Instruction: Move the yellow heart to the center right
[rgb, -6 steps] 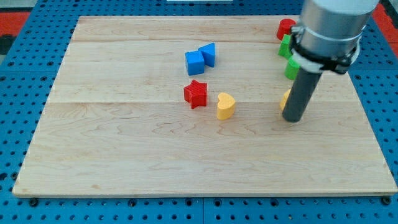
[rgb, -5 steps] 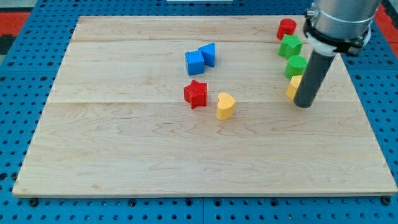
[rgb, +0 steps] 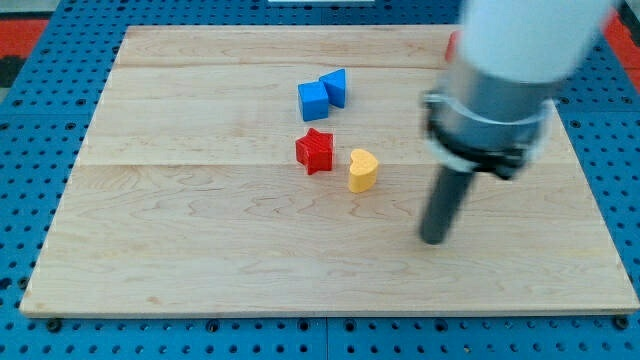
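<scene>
- Change since the earlier frames: my tip (rgb: 433, 240) has come away from the blocks at the board's right edge and now stands lower and further toward the view's left; the arm body now covers the green and yellow blocks seen there before.
- End effector: a plain dark rod with no jaws, so nothing spreads or pinches; it holds nothing and touches no block. The arm appears blurred.
- Yellow heart (rgb: 362, 170): lies near the board's middle, slightly toward the view's right, apart from my tip, which stands to its lower right.
- Red star (rgb: 315, 150): just beside the yellow heart, on its upper left; whether the two touch cannot be told.
- Blue cube (rgb: 313, 101): above the red star, toward the view's top.
- Blue triangular block (rgb: 335, 87): touching or just beside the blue cube on its upper right.
- Red block (rgb: 452, 44): only a sliver shows at the arm's left edge near the view's top; shape cannot be told.
- Wooden board (rgb: 200, 230): light planks, resting on a blue pegboard surface (rgb: 30, 150).
</scene>
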